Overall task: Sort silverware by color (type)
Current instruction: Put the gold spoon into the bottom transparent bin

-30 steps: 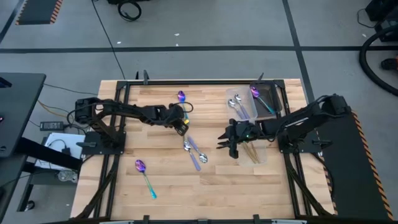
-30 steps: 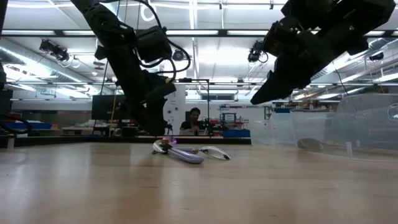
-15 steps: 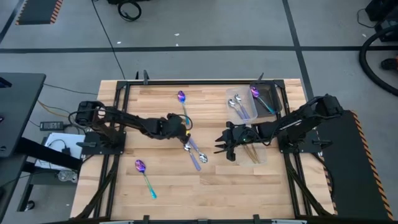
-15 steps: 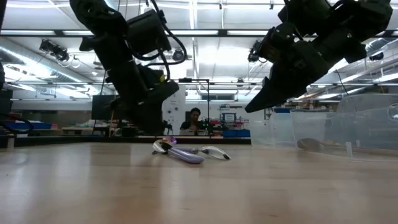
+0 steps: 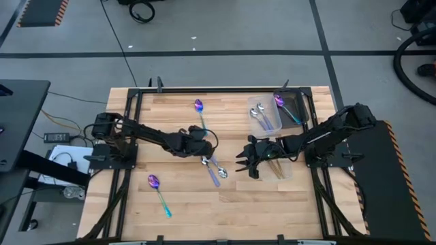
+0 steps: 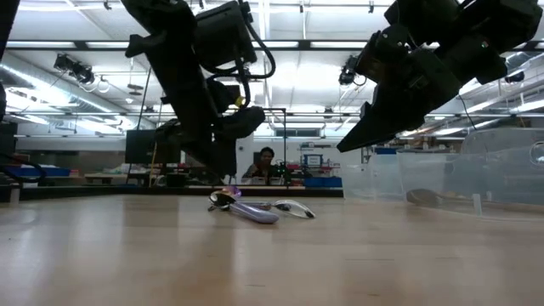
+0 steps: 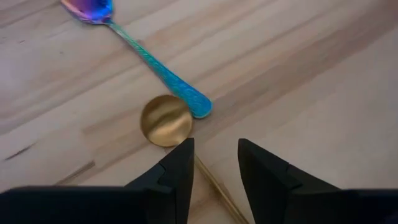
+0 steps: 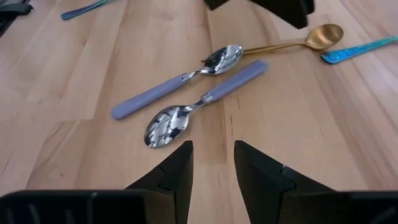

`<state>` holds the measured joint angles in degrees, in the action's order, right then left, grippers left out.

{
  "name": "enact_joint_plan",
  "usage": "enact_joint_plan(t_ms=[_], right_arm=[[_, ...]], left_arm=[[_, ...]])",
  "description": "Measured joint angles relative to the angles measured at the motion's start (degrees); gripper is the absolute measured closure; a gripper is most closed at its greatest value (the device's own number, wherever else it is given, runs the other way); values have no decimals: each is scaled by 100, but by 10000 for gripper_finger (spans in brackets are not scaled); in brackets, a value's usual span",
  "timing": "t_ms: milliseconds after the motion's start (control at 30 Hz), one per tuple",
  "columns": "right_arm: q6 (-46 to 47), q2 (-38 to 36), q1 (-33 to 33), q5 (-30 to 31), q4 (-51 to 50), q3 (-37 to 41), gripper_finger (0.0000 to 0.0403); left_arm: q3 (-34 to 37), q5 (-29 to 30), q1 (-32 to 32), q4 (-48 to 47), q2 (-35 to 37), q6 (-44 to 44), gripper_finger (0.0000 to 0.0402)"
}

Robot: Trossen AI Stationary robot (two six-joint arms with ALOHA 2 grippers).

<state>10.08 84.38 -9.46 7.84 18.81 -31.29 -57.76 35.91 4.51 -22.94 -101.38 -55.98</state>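
A gold spoon (image 7: 165,120) lies flat on the wooden table, its thin handle (image 7: 214,182) running back between the fingers of my open left gripper (image 7: 215,159), which stands just above it at mid-table (image 5: 202,148). An iridescent spoon with a teal handle (image 7: 149,59) lies just beyond the gold bowl. Two silver spoons with lilac handles (image 8: 186,93) lie side by side ahead of my right gripper (image 8: 212,167), which hovers open to their right (image 5: 240,162). Another iridescent spoon (image 5: 159,192) lies near the front left.
Plastic containers stand at the table's right: one with silver spoons (image 5: 261,114), a dark one with an iridescent spoon (image 5: 288,107), one with gold pieces (image 5: 278,167) under my right arm. A person sits far behind the table (image 6: 266,163).
My left gripper has swung toward the table's near edge and a little right, away from the far iridescent spoon, and has rolled about its wrist; it now stands over the gold spoon. The spoons have not moved.
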Motion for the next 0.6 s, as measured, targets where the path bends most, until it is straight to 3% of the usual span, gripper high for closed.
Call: enact_joint_plan(t_ms=[167,400,600], right_arm=[[-35,0,-21,126,-2,0,277],[-67,0,-23,140,3,0,277],[-82,0,-23,142,0,0,277]], left_arm=[[0,96,1,45,-41,-195,264],[4,175,63,108,-501,-679,207],[3,178,-16,-69,-756,-1030,201]])
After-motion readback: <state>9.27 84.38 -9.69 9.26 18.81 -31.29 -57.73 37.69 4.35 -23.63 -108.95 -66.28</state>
